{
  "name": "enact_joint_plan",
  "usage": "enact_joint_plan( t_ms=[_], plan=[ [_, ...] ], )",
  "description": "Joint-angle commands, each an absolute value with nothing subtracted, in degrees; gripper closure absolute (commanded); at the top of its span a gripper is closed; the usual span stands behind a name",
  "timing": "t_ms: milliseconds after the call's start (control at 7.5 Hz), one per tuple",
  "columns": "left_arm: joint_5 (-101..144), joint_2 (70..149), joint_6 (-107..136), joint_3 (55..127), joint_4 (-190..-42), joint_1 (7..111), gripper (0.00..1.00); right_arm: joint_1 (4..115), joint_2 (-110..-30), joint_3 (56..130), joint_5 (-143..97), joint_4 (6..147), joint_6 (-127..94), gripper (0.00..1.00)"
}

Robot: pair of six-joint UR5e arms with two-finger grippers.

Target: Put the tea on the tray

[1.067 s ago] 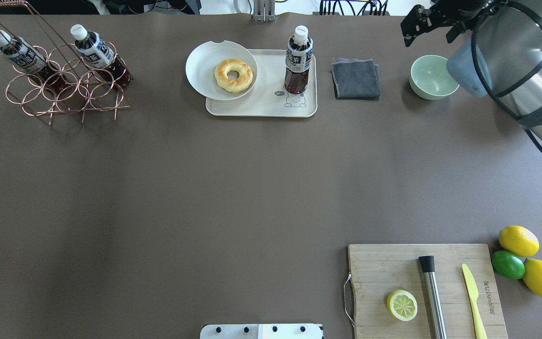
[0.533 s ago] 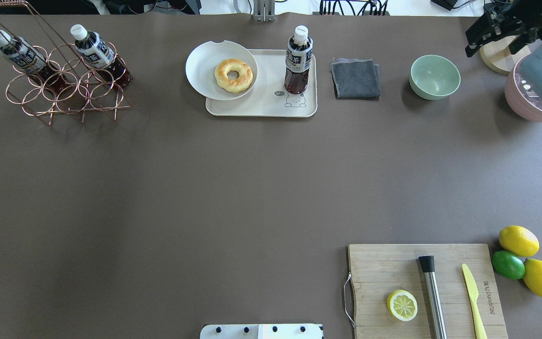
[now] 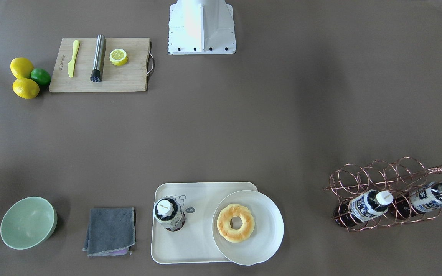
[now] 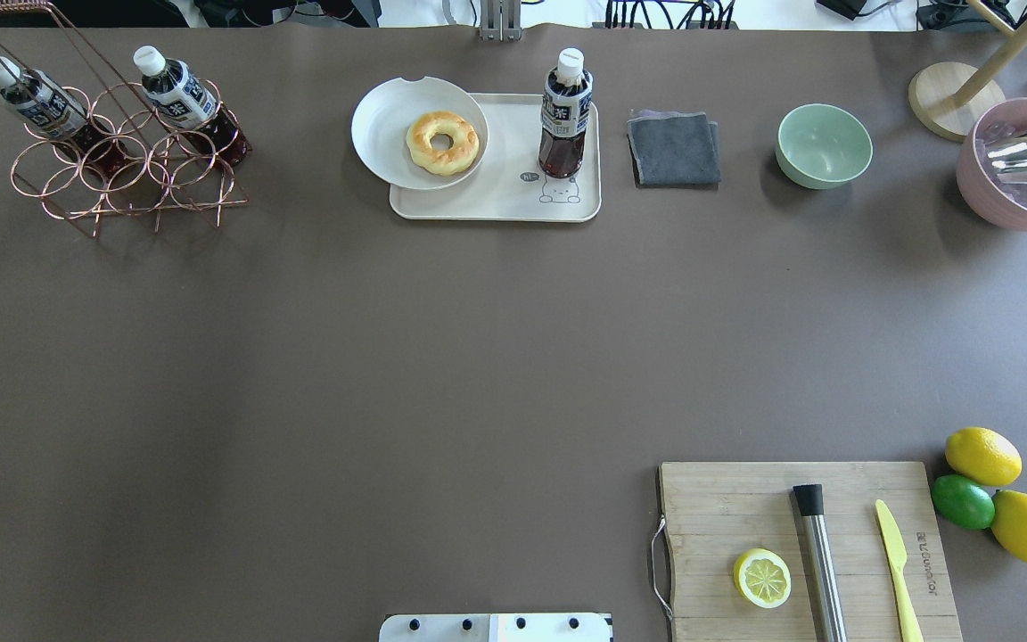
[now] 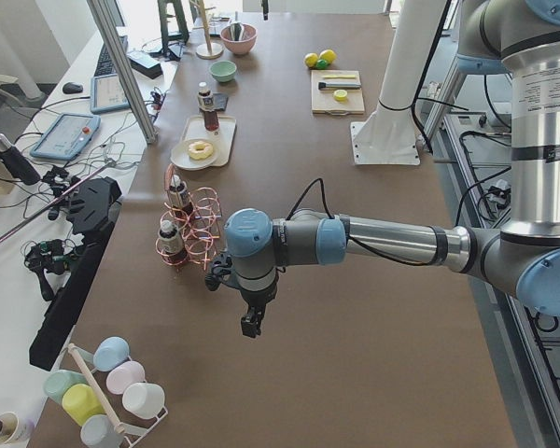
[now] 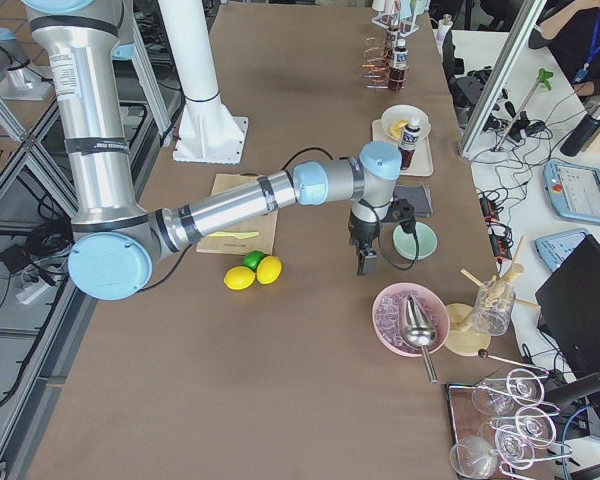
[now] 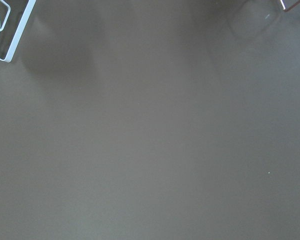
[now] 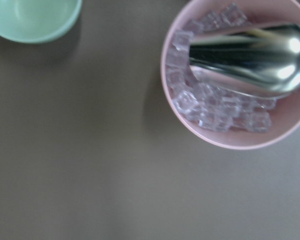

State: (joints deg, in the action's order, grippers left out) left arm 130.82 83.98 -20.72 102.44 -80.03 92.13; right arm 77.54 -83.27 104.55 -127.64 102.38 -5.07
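One tea bottle [image 4: 564, 111] stands upright on the cream tray [image 4: 496, 203], next to the bear drawing; it also shows in the front view [image 3: 168, 214] on the tray [image 3: 182, 249]. Two like bottles [image 4: 36, 102] [image 4: 179, 94] lie tilted in the copper wire rack [image 4: 121, 174]. My left gripper [image 5: 250, 325] shows only in the left side view, over bare table near the rack; I cannot tell if it is open or shut. My right gripper [image 6: 362, 265] shows in the right side view and at the top edge of the left side view, between the green bowl and pink bowl; I cannot tell its state.
A white plate [image 4: 380, 134] with a donut [image 4: 442, 141] overlaps the tray's left end. Right of the tray are a grey cloth [image 4: 674, 148], green bowl [image 4: 824, 145] and pink ice bowl [image 4: 1004, 209] with a scoop. A cutting board [image 4: 727, 508] and lemons [image 4: 981, 455] lie near right.
My right arm has swung off the right edge of the overhead view, uncovering the pink ice bowl. The tea bottle on the tray has not moved.
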Motion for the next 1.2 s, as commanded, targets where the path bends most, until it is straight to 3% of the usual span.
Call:
enact_joint_plan(
  t_ms=[0,400,1067],
  plan=[
    [130.9,83.9,-20.1,101.6,-79.8,92.4,0.02,85.8,-92.9,104.4,-126.8,102.0,7.4,0.00],
    [131.0,83.8,-20.1,98.3,-80.0,92.4,0.02,89.4,-95.4,99.6,-127.1,100.0,12.1,0.00],
    [130.9,83.7,-20.2,98.3,-80.0,92.7,0.02,89.8,-95.3,100.3,-128.4,100.0,11.6,0.00]
  ],
)
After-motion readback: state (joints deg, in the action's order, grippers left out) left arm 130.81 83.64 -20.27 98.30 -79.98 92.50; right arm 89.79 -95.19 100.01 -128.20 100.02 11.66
